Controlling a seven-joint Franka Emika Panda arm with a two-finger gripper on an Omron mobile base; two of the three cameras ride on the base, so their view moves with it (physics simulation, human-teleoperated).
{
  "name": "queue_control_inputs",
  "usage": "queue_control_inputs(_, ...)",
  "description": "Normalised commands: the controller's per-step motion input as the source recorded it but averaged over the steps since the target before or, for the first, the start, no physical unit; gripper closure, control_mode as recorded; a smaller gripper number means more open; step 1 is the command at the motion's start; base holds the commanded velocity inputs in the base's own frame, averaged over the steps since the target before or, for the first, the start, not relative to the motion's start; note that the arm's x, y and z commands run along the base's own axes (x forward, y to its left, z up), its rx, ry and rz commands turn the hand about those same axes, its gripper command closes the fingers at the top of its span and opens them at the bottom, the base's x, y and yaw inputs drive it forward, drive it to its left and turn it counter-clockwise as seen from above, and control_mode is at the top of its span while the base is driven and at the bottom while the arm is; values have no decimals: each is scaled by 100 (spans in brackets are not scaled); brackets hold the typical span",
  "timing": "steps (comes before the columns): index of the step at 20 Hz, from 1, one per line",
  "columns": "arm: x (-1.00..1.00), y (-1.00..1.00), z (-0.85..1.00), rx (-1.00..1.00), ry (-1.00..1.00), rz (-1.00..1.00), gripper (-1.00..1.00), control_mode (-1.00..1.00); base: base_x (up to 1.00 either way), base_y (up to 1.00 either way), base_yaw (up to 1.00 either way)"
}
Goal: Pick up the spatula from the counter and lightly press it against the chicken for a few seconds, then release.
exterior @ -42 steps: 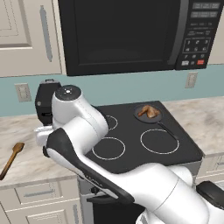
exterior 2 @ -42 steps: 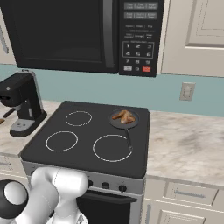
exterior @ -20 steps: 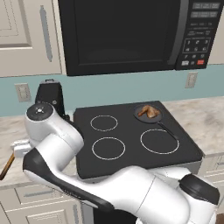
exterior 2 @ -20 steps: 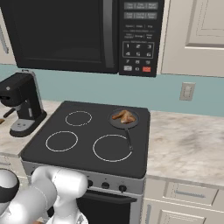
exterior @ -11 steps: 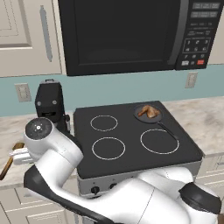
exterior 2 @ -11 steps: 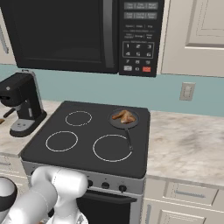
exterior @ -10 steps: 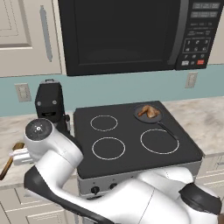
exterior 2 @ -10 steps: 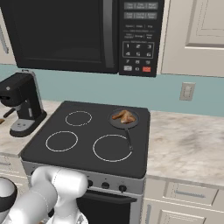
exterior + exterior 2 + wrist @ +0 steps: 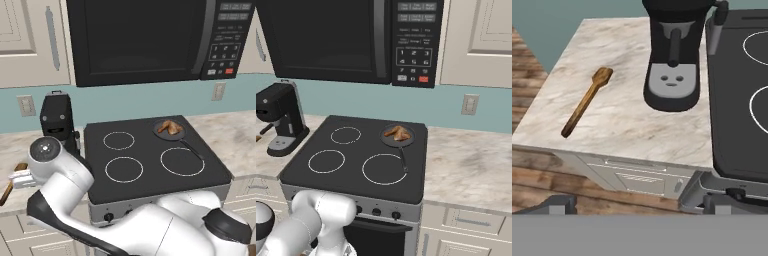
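Observation:
The wooden spatula (image 9: 587, 101) lies flat on the marble counter (image 9: 627, 125) left of the stove, its head pointing toward the wall. In the left base view its handle (image 9: 7, 189) pokes out beside my hand. My gripper (image 9: 637, 206) hovers well above the counter's front edge, open, its fingertips (image 9: 561, 203) spread wide with nothing between them. The spatula sits up and to the left of the gripper in the hand view. The chicken (image 9: 170, 128) (image 9: 398, 132) rests in a small black pan (image 9: 397, 138) on the stove's back right burner.
A black coffee machine (image 9: 674, 55) (image 9: 56, 119) stands on the counter between the spatula and the stove (image 9: 150, 160). A microwave (image 9: 356, 40) hangs above the stove. The counter's front edge drops to drawers and a wood floor.
The arm has swung left and down from over the stove to the counter by the coffee machine. The spatula, pan and chicken have not moved.

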Motion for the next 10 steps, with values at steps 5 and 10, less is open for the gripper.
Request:
queue_control_inputs(5, 6, 24, 0, 0, 0, 0, -100, -100, 0, 0, 0)
queue_control_inputs(10, 10, 30, -1, 0, 2, 0, -100, -100, 0, 0, 0)
